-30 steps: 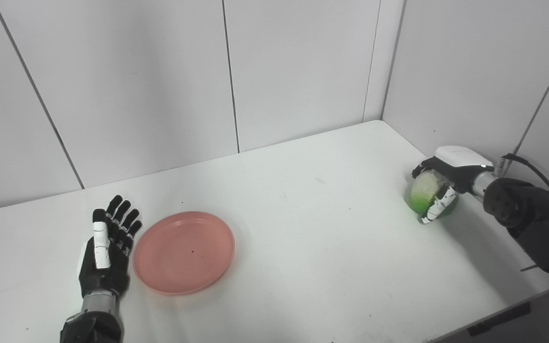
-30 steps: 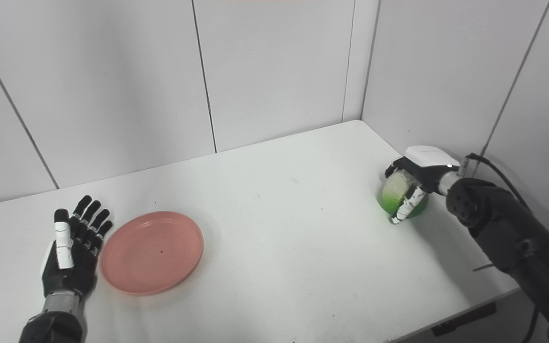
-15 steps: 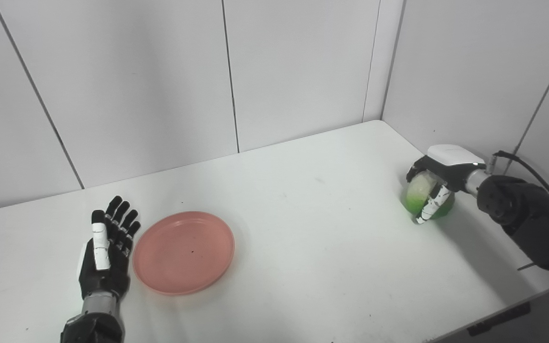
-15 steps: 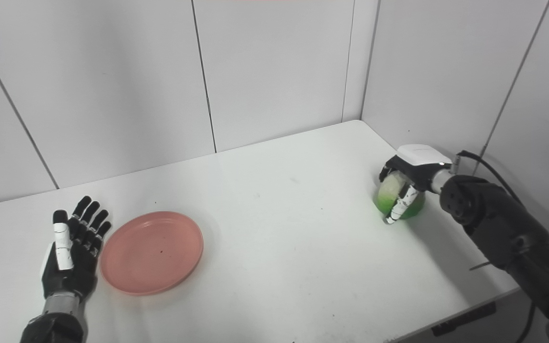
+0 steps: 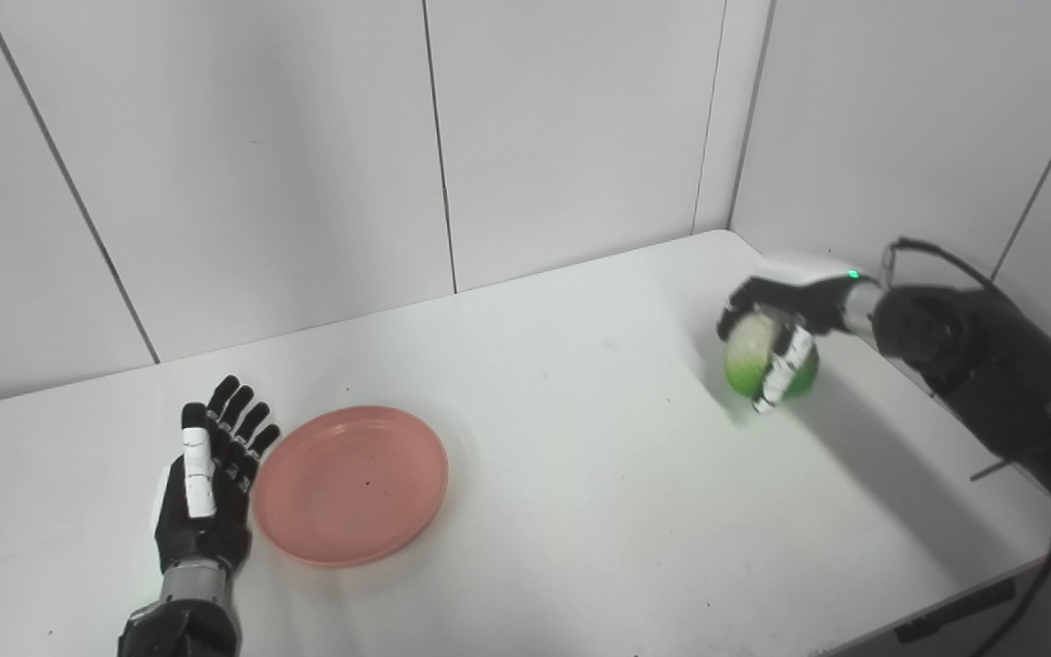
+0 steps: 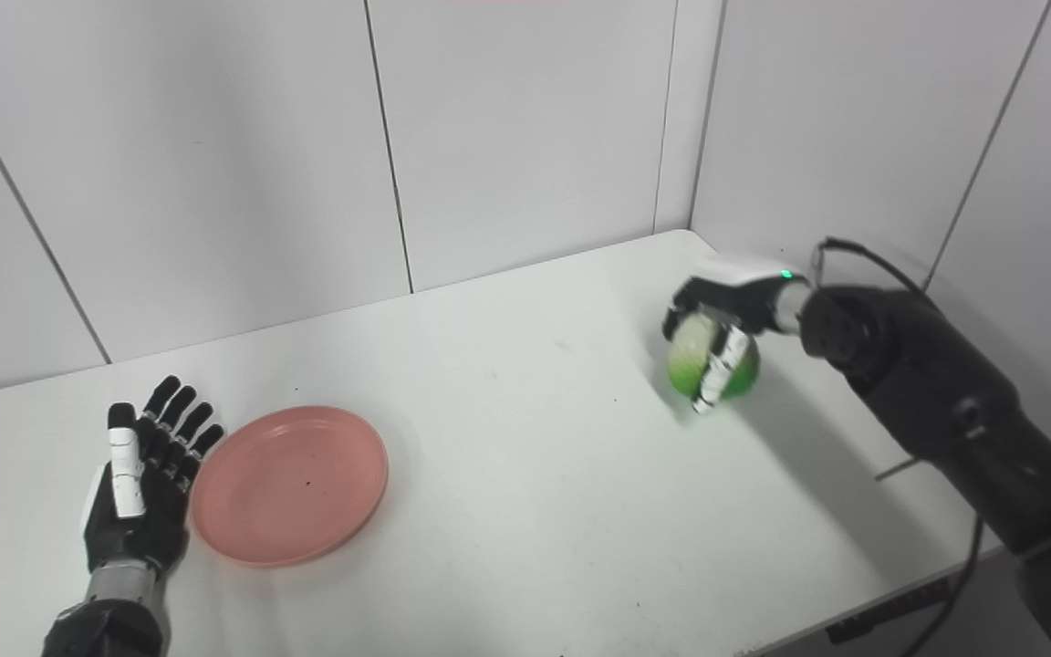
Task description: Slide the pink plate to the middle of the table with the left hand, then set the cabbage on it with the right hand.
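The pink plate (image 5: 350,484) lies flat on the white table (image 5: 580,493), left of the middle. My left hand (image 5: 206,493) rests open beside the plate's left rim, palm toward it, fingers straight. On the right, my right hand (image 5: 785,315) is shut on the green and white cabbage (image 5: 761,365), holding it from above, lifted a little off the table. The thumb crosses the cabbage's front.
White panelled walls close the table at the back and on the right, meeting in a corner (image 5: 717,228). The table's front right edge (image 5: 991,584) runs under my right forearm. A black cable (image 5: 927,251) loops off the right wrist.
My right hand has lifted the cabbage and carried it left and away from the right wall. The left hand and the plate have stayed where they were.
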